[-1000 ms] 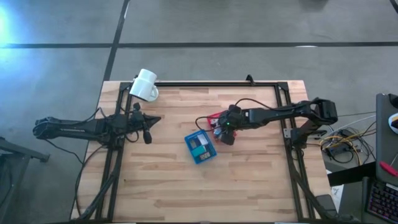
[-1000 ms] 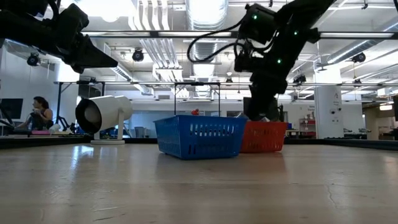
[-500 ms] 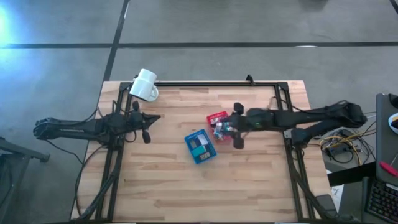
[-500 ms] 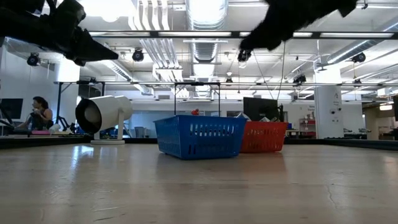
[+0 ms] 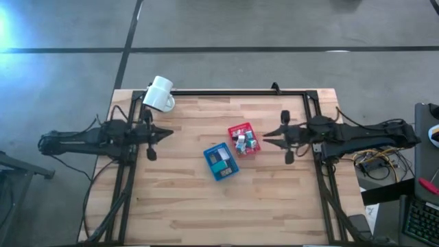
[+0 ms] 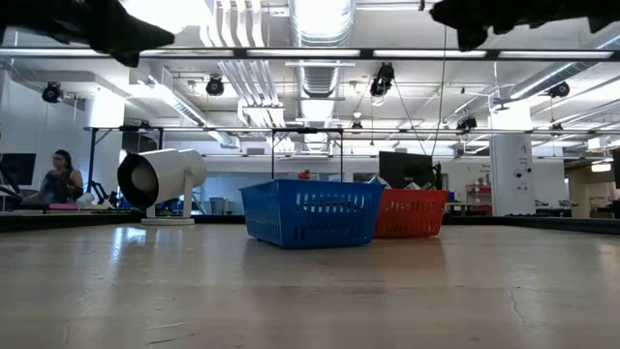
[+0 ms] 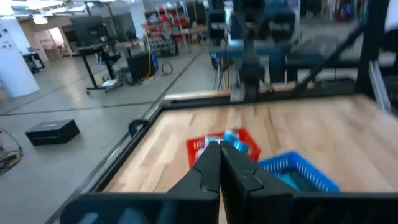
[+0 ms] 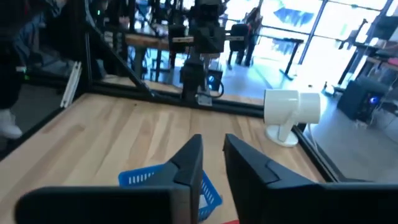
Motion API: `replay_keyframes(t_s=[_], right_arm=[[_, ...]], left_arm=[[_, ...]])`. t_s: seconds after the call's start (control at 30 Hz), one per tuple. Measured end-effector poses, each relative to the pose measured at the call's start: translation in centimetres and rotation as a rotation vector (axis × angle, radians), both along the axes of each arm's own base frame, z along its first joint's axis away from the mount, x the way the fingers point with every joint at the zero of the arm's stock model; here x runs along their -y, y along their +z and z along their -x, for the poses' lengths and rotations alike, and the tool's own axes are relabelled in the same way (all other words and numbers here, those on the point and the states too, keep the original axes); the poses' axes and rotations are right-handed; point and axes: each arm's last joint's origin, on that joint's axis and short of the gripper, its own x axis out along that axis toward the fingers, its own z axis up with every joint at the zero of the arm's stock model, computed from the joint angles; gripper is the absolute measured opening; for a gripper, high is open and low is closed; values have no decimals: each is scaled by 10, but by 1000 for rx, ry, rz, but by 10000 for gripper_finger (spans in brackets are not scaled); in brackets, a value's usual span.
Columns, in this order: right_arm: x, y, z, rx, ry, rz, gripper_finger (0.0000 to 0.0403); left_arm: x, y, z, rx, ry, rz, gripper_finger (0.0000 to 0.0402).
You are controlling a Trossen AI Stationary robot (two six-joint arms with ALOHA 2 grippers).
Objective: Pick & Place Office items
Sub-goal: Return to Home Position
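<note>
The left gripper (image 5: pixel 167 131) hangs over the table's left side, empty, with its fingers pressed together. The blue tray (image 5: pixel 229 175) and the red tray (image 5: pixel 233 128) just right of it hold the office items (image 5: pixel 243 142), small white, teal and light-blue pieces. The right gripper (image 5: pixel 267 141) hovers near the red tray, fingers slightly parted.

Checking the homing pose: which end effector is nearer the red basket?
Right. The right end effector sits just off the red basket, on its right-arm side. The left end effector is much farther away, across the table on the opposite side.

Concrete floor (image 5: pixel 274 27), ceiling ducts (image 6: pixel 312 24), white pillar (image 6: pixel 509 174)
</note>
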Motion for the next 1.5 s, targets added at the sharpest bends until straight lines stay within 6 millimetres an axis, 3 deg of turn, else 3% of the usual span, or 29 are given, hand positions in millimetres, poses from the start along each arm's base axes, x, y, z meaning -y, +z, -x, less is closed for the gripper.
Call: replay_keyframes(t_s=[0.23, 0.4, 0.57, 0.7, 1.03, 1.3, 1.5], right_arm=[[-2, -22, 32, 100, 48, 11, 11], [-2, -42, 48, 188, 73, -15, 8], [-3, -66, 59, 243, 99, -44, 8], [-3, -76, 65, 274, 101, -81, 8], [-3, -94, 71, 296, 98, -90, 8], [-1, -95, 71, 289, 40, -109, 8], [1, -98, 73, 273, 1, -99, 8]], left_arm=[[0, 19, 14, 45, -11, -123, 2], [0, 13, 16, 89, -10, -125, 2], [1, -1, 15, 114, -63, -110, 2], [3, -14, 16, 199, -116, -102, 1], [3, -60, 16, 155, -123, -84, 1], [3, -83, 16, 143, -102, -84, 1], [2, -85, 16, 131, -99, -60, 1]])
